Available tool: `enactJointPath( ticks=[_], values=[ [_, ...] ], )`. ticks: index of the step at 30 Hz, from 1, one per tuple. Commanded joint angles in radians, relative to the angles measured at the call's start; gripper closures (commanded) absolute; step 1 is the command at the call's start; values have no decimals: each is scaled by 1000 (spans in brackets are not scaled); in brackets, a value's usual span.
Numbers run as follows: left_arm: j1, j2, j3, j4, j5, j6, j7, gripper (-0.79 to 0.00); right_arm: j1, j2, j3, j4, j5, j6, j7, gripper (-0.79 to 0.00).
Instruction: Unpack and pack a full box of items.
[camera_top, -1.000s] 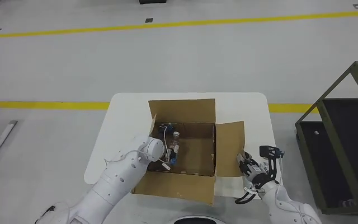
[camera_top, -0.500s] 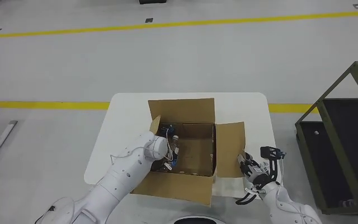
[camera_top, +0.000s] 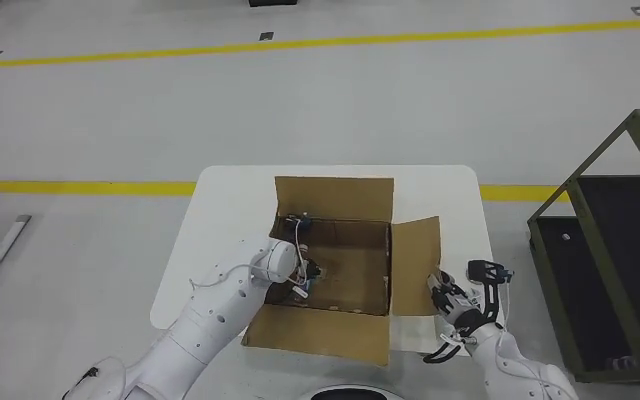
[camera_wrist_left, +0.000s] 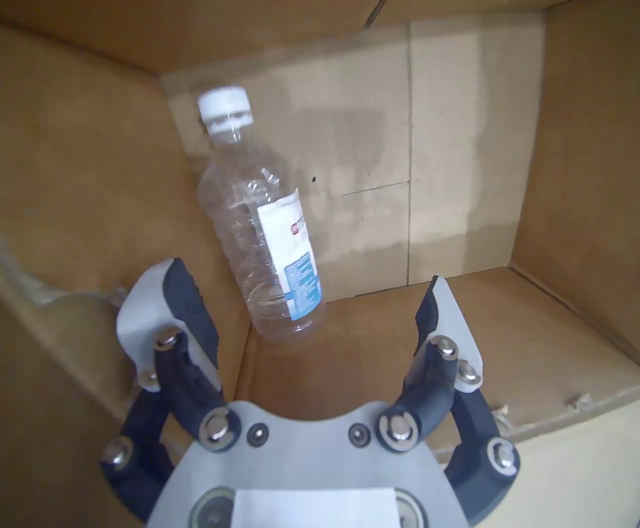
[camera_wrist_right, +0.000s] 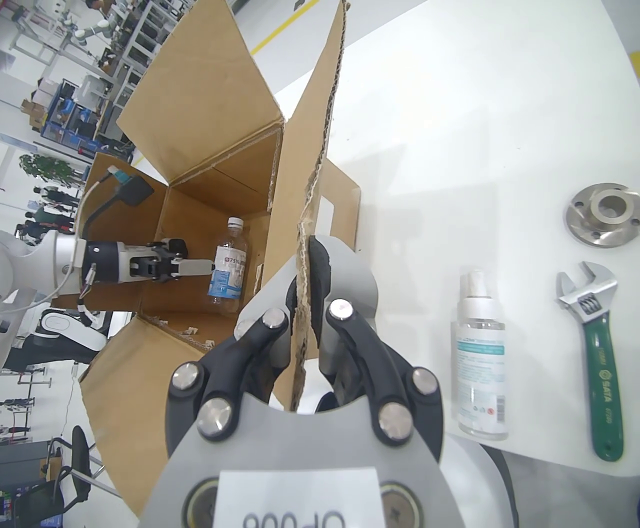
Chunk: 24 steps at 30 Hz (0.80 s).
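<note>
White table (camera_top: 440, 195) across the lower middle of the top view. Two yellow floor lines (camera_top: 320, 42), one along the upper edge and one level with the table's far edge. One dark green cart frame (camera_top: 590, 290) at the right edge, well apart from the table.

One cardboard box (camera_top: 335, 198) open at the table's centre. Three flaps counted from above: far, near, and the right flap (camera_top: 415, 265) spread toward the lower right. Left arm (camera_top: 215, 320) slanting up from the lower left, covering the box's left wall and reaching down inside.

One clear plastic bottle (camera_wrist_left: 260, 235) inside the box, white cap on, label facing out. Lying on its side, in a corner where two walls meet and hemmed by cardboard on both those sides.

Beside the box on bare table, in the right wrist view: one spray bottle (camera_wrist_right: 480, 360) lying flat, one green-handled wrench (camera_wrist_right: 597, 370) just beside it, and one round metal flange (camera_wrist_right: 602, 212) near the wrench's head. All three apart from one another.

Two grippers. Left gripper (camera_wrist_left: 305, 287) low inside the box, jaws spread wide, holding nothing, with the bottle's base just ahead of the gap. One finger (camera_wrist_right: 195, 267) drawn close to the label. Cannot tell whether touching.

Right gripper (camera_wrist_right: 305, 270) at the lower right of the top view, jaws pinched narrow onto the torn edge of the right flap. Cardboard standing between both pads and partly screening the box interior from that wrist.
</note>
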Motion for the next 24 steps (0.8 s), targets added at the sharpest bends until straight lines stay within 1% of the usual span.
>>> enactJointPath(
  ticks=[1,3,5,10,11,12,13,16,19,24],
  values=[
    [20,14,-27,-71,37,-6,-20,-785,7,1,8,6,1,-2,3,0],
    [47,27,-65,-142,52,-6,-54,-785,14,3,20,13,-1,-9,10,0],
    [77,39,-111,-211,26,-9,-88,-785,20,5,33,21,-1,-14,22,0],
    [143,64,-192,-348,71,-4,-113,-785,27,10,59,34,-6,-40,60,0],
    [155,67,-206,-371,67,-4,-118,-785,28,11,61,36,-5,-50,70,-83],
    [164,71,-220,-394,67,-6,-122,-785,29,12,63,38,-6,-56,73,-616],
    [173,73,-233,-416,66,-7,-124,-785,29,13,65,38,-4,-58,72,-785],
    [193,79,-260,-475,58,-19,-119,-785,23,13,71,27,3,-65,54,-785],
    [208,82,-279,-524,43,-39,-91,-785,6,13,87,-2,7,-66,22,-785],
    [230,87,-302,-571,51,-35,-64,-785,-36,17,154,-64,-41,-67,-7,-785]
  ],
)
